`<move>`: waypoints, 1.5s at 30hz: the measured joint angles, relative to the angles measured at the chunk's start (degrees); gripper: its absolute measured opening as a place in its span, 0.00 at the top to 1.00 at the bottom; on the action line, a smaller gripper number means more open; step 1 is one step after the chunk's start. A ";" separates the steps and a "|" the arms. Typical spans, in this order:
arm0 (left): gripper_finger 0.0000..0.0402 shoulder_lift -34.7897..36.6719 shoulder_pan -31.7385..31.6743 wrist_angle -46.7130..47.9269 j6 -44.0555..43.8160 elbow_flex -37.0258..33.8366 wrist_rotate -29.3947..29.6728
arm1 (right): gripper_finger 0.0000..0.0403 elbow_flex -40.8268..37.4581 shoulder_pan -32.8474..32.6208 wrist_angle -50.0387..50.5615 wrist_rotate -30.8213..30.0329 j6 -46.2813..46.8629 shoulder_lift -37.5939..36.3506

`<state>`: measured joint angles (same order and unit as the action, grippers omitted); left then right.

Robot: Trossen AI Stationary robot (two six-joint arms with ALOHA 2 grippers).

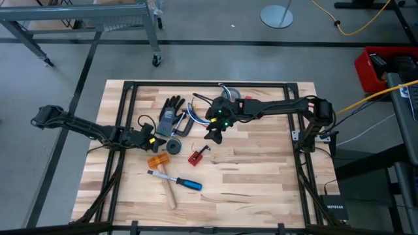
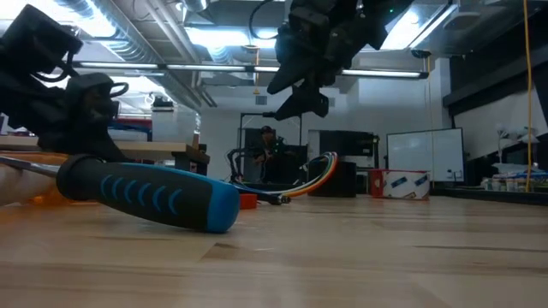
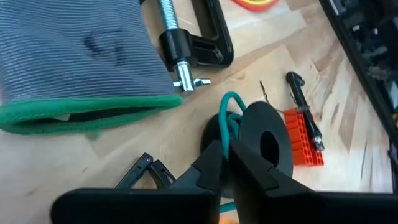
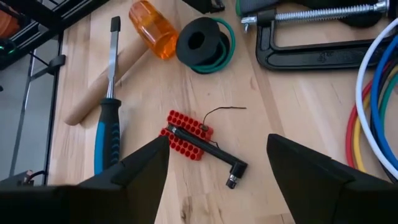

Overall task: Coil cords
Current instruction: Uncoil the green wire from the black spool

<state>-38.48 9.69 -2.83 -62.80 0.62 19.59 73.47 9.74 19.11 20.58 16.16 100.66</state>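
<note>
- At the left gripper (image 3: 227, 165), low over the wooden table (image 1: 261, 170), the two dark fingers (image 3: 208, 168) were pressed nearly together, pinching a thin green cord (image 3: 229, 115) that looped up just ahead of the tips.
- Just beyond that pinch stood a dark spool, touching the green cord; in the right wrist view the same spool (image 4: 198, 42) lay with green cord (image 4: 225, 46) ringed around its edge.
- Beside the spool, on the side away from the left gripper, lay a small red ribbed block (image 3: 305, 140) with a thin black tool (image 3: 303, 106) across it and a fine black wire (image 4: 221, 110) curling off it.
- Ahead of the left gripper lay a grey glove with a green cuff (image 3: 81, 74) and a black C-clamp (image 3: 199, 37).
- Above the red block hung the right gripper (image 4: 217, 165), clear of the table, its fingers (image 4: 308, 165) spread wide apart and holding nothing.
- Near the right gripper, past the clamp, curved the bundle of cords (image 4: 373, 106): white, blue, green, red and yellow strands lying side by side on the wood.
- On the right gripper's other side lay a blue-handled screwdriver (image 4: 107, 134) and a mallet with a wooden handle (image 4: 102, 87) and an orange translucent head (image 4: 152, 28).
</note>
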 joint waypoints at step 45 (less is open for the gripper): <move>0.66 -5.99 0.07 -7.84 -9.50 0.02 -2.94 | 0.32 0.02 0.02 -15.93 -5.56 4.59 0.00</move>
<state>-44.47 9.76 -10.67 -72.30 0.64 16.64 73.49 9.76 3.19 15.02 20.75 100.66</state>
